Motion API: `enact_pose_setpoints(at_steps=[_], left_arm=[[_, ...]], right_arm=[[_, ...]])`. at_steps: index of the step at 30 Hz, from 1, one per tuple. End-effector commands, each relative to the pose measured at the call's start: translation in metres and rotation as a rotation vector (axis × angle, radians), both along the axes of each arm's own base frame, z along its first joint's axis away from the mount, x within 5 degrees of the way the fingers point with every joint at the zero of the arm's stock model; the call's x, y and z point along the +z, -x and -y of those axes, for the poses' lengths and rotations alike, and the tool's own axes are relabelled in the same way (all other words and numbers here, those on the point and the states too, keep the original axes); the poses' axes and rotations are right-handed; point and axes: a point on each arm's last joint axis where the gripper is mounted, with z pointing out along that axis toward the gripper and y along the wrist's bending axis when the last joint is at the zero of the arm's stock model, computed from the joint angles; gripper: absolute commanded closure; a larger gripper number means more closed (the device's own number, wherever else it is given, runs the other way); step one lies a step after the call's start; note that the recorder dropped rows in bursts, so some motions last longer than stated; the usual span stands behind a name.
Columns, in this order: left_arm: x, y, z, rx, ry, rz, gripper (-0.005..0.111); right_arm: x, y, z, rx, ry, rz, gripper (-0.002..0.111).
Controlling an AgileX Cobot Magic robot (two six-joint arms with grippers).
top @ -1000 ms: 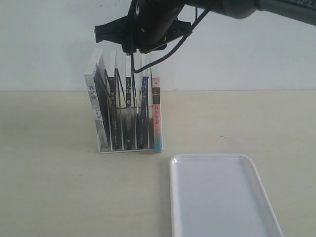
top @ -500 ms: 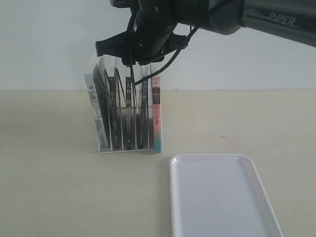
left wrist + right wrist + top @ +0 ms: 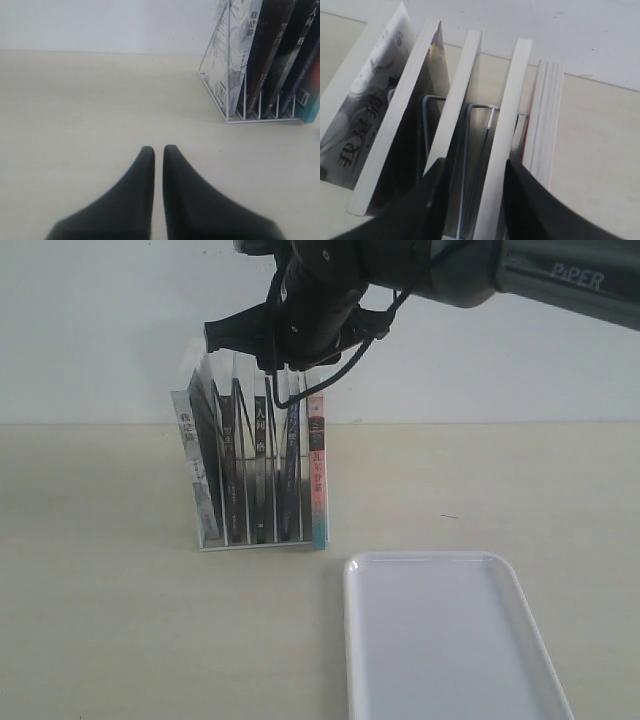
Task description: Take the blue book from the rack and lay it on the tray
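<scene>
We've got the blue book [image 3: 291, 460] standing in the rack [image 3: 250, 544], right beside the pink-spined book [image 3: 317, 470] at the end. Right pincer [image 3: 474, 167] is open, one finger each side of its top edge, not clamped. Left pincer [image 3: 158, 152] is closed, holding nothing, above the surface [image 3: 75, 100].

Pale wood-grain table [image 3: 110, 630] with the rack [image 3: 250, 544] and, near but apart, the tray [image 3: 450, 640]
</scene>
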Motion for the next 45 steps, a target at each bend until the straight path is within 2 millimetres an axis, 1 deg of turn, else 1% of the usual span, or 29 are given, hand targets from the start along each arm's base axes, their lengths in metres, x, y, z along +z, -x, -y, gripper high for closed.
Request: enact_pose_setpoints(at_steps=[1,2,4,7,11,16,26,32,35,45], left_arm=[[-0.001,0.000,0.000,0.007,0.006,0.004,0.101],[-0.001,0.000,0.000,0.007,0.006,0.004,0.101],[-0.001,0.000,0.000,0.007,0.006,0.004,0.101],[-0.001,0.000,0.000,0.007,0.006,0.004,0.101],[-0.001,0.000,0.000,0.007,0.006,0.004,0.101],[-0.001,0.000,0.000,0.007,0.006,0.004,0.101],[-0.001,0.000,0.000,0.007,0.006,0.004,0.101],[-0.001,0.000,0.000,0.007,0.006,0.004,0.101],[-0.001,0.000,0.000,0.007,0.006,0.004,0.101],[-0.001,0.000,0.000,0.007,0.006,0.004,0.101]], right_arm=[[0.003,-0.001,0.001,0.001,-0.003,0.009,0.089],[0.003,-0.001,0.001,0.001,-0.003,0.009,0.092],[0.003,-0.001,0.001,0.003,-0.001,0.010,0.093],[0.000,-0.002,0.001,0.006,0.005,0.007,0.086],[-0.013,-0.005,-0.002,0.008,0.024,-0.012,0.076],[-0.018,-0.008,-0.005,0.014,0.023,-0.005,0.076],[-0.017,-0.008,-0.004,0.015,0.026,0.001,0.076],[-0.004,-0.005,-0.002,0.015,0.008,0.023,0.076],[0.000,-0.004,-0.001,0.014,0.007,0.028,0.076],[-0.002,-0.005,0.002,0.005,0.025,0.021,0.076]])
